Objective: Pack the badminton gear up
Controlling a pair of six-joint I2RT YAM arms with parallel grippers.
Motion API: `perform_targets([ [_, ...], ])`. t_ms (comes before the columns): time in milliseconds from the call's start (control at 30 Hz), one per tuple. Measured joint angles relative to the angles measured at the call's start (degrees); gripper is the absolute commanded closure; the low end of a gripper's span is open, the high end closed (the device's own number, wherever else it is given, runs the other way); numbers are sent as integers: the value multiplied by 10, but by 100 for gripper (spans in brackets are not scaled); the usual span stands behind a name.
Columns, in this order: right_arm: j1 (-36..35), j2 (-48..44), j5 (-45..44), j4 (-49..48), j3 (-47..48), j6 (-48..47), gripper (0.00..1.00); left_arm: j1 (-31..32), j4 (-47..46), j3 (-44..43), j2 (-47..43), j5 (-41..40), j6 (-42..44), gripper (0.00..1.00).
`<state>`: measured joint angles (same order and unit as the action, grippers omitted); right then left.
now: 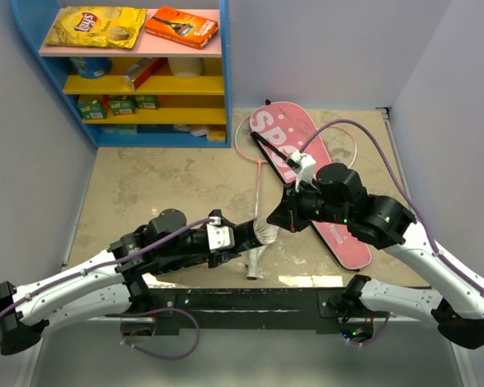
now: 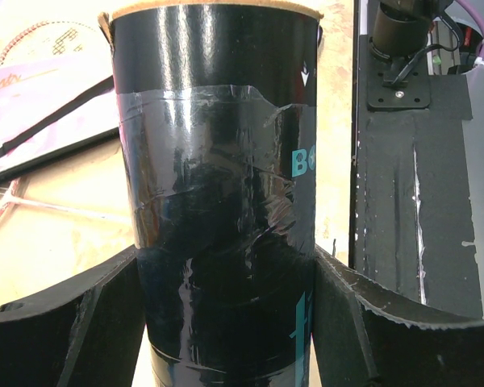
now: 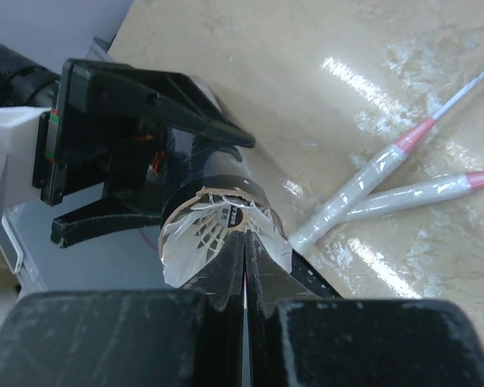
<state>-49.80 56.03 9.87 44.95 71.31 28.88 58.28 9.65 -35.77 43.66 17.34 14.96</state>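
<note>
Black and glossy, the tube (image 2: 218, 201) carries teal print, of which only "BO" near its upper end reads clearly (another teal stroke lower down is cut off). The left end effector (image 1: 248, 234) grips it, one finger pressed to each side, over the near part of the desk (image 1: 161, 185), with its open end toward the right arm. In that mouth sits a white feather shuttlecock (image 3: 198, 238); the small dark label at its centre is too small to read. The right end effector (image 3: 244, 266) is closed, its fingertips together near the tube's rim and the feathers. Whether a feather is pinched I cannot tell. Below it on the desk lie the two rackets (image 3: 363, 184), their white grips side by side. The pink bag (image 1: 268, 117) lies farther back, its white letters "SP" showing before the right arm covers the rest. In the far left corner a blue shelf (image 1: 225, 81) holds a yellow "Lay's" crisp packet (image 1: 97, 26) and an orange box (image 1: 181, 27) on top.
</note>
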Motion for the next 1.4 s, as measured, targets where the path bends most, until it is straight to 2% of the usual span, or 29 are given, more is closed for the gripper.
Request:
perform_targets([
  [400, 0, 21, 80, -58, -69, 6, 100, 0, -3, 0, 0, -11, -4, 100],
  [667, -23, 49, 127, -195, -149, 54, 100, 0, 9, 0, 2, -14, -4, 100],
  [933, -56, 123, 104, -254, -172, 78, 100, -6, 111, 0, -9, -50, -4, 100],
  [1200, -65, 126, 65, -222, -158, 76, 78, -6, 117, 0, -8, -55, -3, 100],
  [1233, -66, 122, 60, -216, -154, 77, 72, -6, 113, 0, -8, -55, -3, 100],
  [1333, -69, 96, 31, -197, -143, 79, 61, -5, 96, 0, -9, -52, 2, 100],
  [1400, -70, 76, 14, -183, -134, 79, 58, -4, 78, 0, -9, -49, 3, 100],
])
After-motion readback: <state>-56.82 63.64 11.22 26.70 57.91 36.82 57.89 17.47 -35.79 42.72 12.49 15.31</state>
